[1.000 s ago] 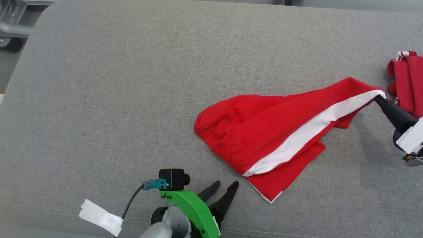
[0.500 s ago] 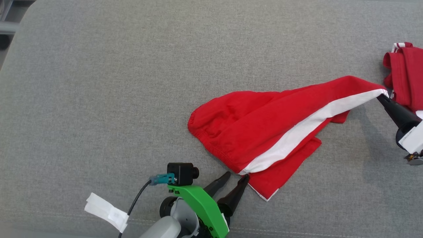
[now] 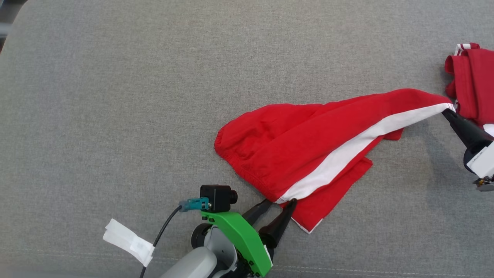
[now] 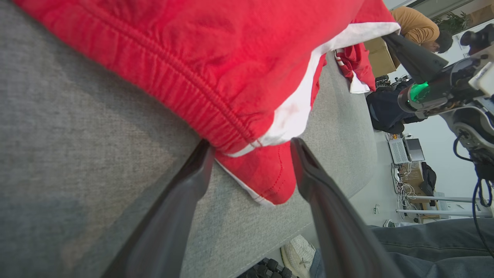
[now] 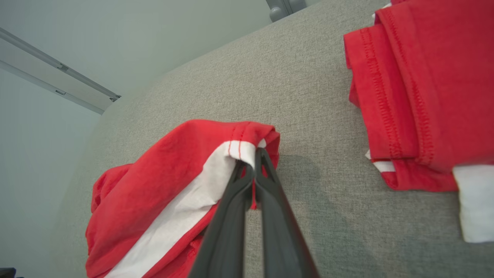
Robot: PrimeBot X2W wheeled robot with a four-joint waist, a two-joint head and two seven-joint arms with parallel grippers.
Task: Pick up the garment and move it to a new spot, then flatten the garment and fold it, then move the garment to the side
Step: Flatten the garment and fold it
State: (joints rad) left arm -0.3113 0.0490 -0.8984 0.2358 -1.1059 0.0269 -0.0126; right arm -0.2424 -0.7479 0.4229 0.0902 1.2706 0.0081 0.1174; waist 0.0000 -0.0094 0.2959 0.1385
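Now right hand [image 3: 447,111] pinches hem of the garment [image 3: 305,154], left hand [image 3: 281,202] spread wide straddling its waistband corner

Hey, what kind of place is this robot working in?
Probably a robotics lab or workshop: beyond the grey fabric-covered surface, the left wrist view shows brown cardboard boxes, tangled cables and a person in a mustard top.

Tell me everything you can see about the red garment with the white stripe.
The red garment, soft knit-looking cloth with a white side stripe, gathered elastic waistband and stitched hems, lies rumpled and partly doubled over on the grey cushion. The right claw is shut on the stripe's hem end, holding it stretched. The open left claw straddles the waistband corner.
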